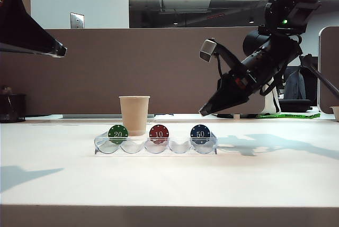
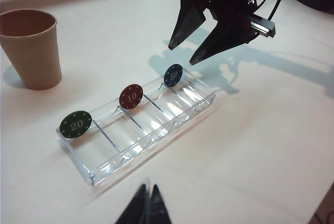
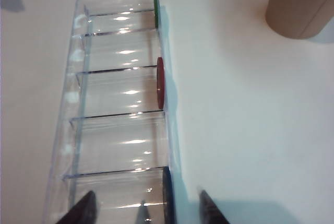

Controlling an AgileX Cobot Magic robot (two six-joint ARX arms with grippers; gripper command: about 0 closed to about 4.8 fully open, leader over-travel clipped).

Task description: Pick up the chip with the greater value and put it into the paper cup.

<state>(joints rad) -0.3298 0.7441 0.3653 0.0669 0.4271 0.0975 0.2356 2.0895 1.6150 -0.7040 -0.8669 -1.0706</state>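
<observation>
Now the right pincer (image 3: 143,208) hangs half open, its tips straddling the blue 50 chip (image 3: 167,195) just below; next: descend, pinch. The paper cup (image 1: 134,114) waits beyond; the left pincer (image 2: 147,211) idles closed.

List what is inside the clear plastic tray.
The clear tray has five compartments. The green 20 chip, red 10 chip and blue 50 chip stand upright in the first, third and fifth, against one long wall. The second and fourth look empty. Nothing is covered.
</observation>
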